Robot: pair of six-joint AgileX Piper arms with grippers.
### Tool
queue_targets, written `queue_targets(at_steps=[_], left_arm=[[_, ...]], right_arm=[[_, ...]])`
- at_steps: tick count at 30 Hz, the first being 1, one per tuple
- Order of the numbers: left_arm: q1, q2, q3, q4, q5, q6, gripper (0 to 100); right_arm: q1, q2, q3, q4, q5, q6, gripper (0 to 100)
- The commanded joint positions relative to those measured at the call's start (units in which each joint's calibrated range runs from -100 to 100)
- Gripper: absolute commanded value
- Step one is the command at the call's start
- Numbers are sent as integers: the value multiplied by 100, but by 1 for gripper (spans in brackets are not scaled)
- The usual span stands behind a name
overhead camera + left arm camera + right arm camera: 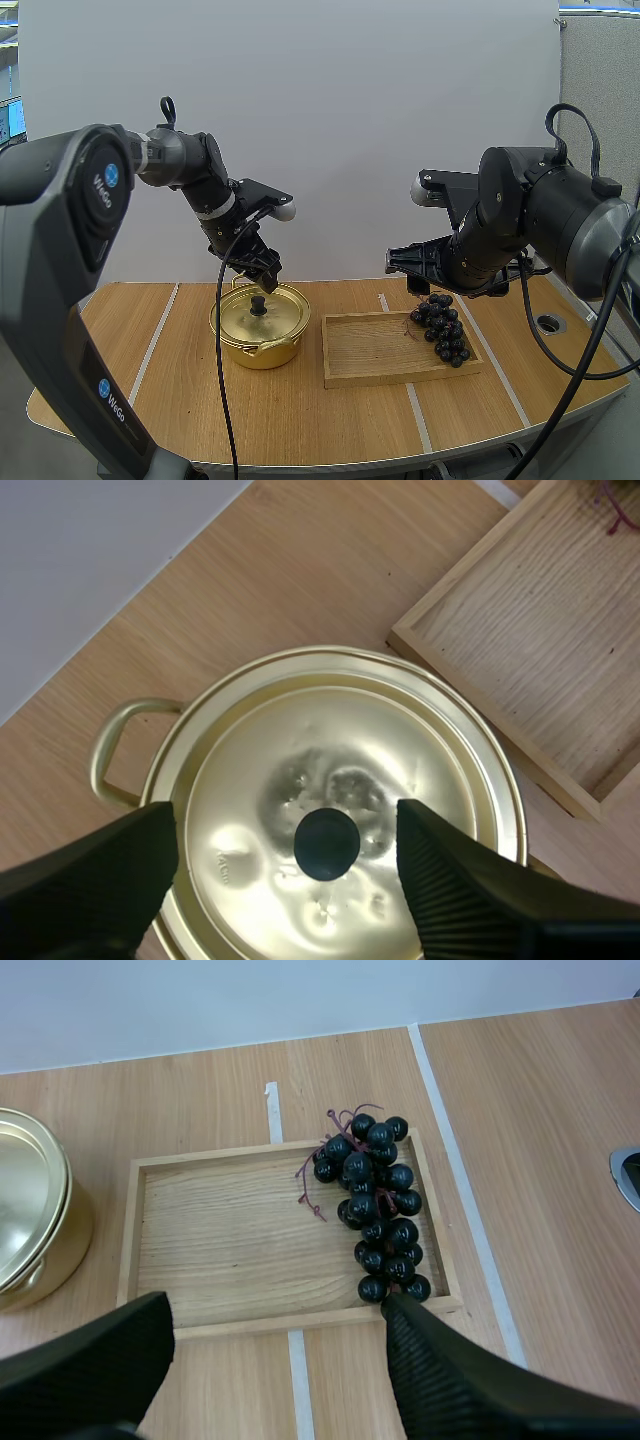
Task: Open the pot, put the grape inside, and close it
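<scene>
A gold pot with its lid on stands left of centre on the table. My left gripper hangs just above the lid's black knob, open, its fingers spread to either side of the knob without touching it. A bunch of dark grapes lies at the right end of a wooden tray. My right gripper hovers above and slightly behind the grapes, open, with nothing between its fingers.
The tray sits just right of the pot. White tape lines cross the tabletop. A round metal-rimmed hole is set in the table at the far right.
</scene>
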Motion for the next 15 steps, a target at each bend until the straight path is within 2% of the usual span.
queue_targets(at_steps=[1, 7, 15], left_arm=[[-30, 143, -168, 30, 284, 16, 100], [-64, 439, -486, 104, 803, 3, 100], [-263, 705, -538, 774, 856, -329, 100]], right_arm=[[-15, -36, -49, 0, 37, -47, 100], [-15, -36, -49, 0, 37, -47, 100], [-15, -36, -49, 0, 37, -47, 100]])
